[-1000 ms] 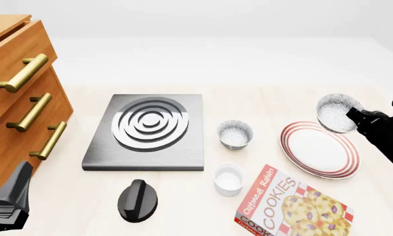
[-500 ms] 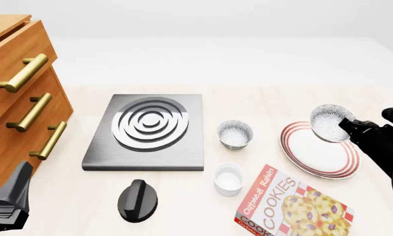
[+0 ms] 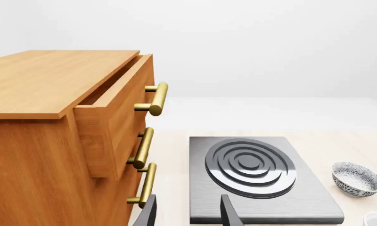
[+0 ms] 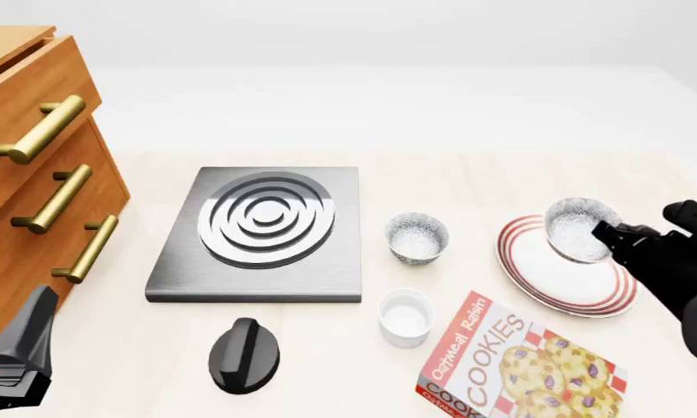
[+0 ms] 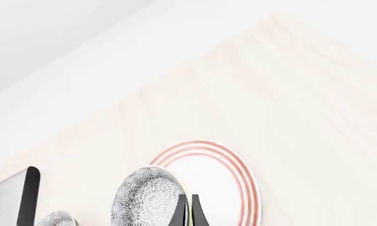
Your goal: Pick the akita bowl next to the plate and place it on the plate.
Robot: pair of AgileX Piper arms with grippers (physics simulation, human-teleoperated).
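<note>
While its fingers pinch the rim, right end effector (image 4: 610, 233) holds the speckled grey-and-white small round bowl (image 4: 578, 228) tilted over the red-ringed white plate (image 4: 558, 270), right of frame.

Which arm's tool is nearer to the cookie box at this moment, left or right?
Right. The right tool, shut on the akita bowl over the plate, is just beyond the cookie box. The left tool sits at the table's near-left edge, by the drawers.
</note>
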